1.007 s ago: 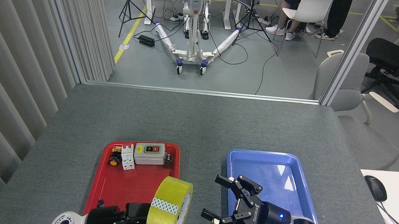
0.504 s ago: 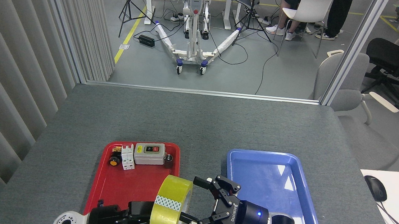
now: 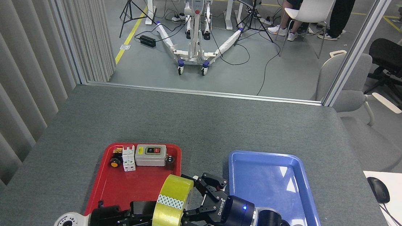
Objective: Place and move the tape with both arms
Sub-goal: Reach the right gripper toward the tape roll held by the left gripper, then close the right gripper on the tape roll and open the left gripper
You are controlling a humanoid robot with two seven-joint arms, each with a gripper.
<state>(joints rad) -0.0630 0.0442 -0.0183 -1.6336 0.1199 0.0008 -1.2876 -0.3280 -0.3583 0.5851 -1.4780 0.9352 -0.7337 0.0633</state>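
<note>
One grey table (image 3: 199, 127) carries two trays: one red (image 3: 121, 189), one blue (image 3: 275, 177). One roll of tape (image 3: 172, 207) stands on edge above the red tray's near right corner, pinched by my left gripper (image 3: 142, 219). My right gripper (image 3: 196, 207) is spread wide, fingers touching the roll's open side. The red tray holds one switch box (image 3: 150, 155) and a few small parts.

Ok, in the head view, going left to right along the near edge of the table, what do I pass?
Left tool → tape → right tool → blue tray. The red tray lies under the left tool and tape, so I leave it out.
</note>
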